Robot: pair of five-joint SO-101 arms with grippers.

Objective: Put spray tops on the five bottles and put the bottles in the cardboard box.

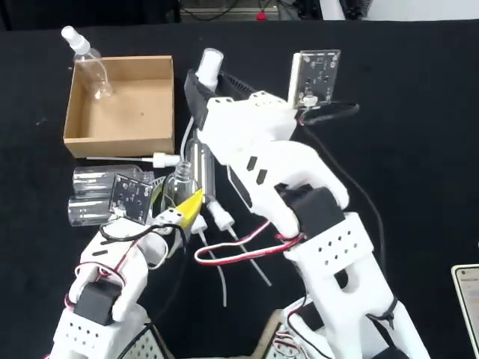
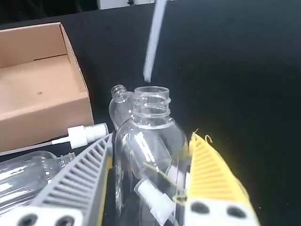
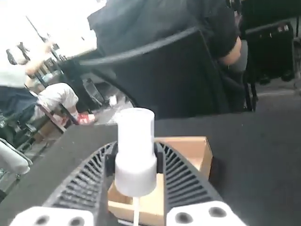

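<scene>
My left gripper [image 2: 150, 160] is shut on a clear open-necked bottle [image 2: 149, 136], held upright between its grey and yellow fingers; in the high view that gripper [image 1: 178, 200] is low on the left. My right gripper [image 3: 135, 162] is shut on a white spray top [image 3: 135, 150]. Its thin tube [image 2: 153, 42] hangs just above the bottle's neck, apart from it. In the high view this spray top [image 1: 210, 67] is beside the cardboard box [image 1: 120, 138]. A capped bottle [image 1: 91, 69] leans in the box's far corner.
Two clear bottles [image 1: 97, 196] lie side by side below the box, and another one [image 1: 202, 166] lies next to the held bottle. Loose spray tops [image 1: 163, 158] [image 1: 221, 217] with long tubes lie on the black table. A white device [image 1: 468, 288] sits at the right edge.
</scene>
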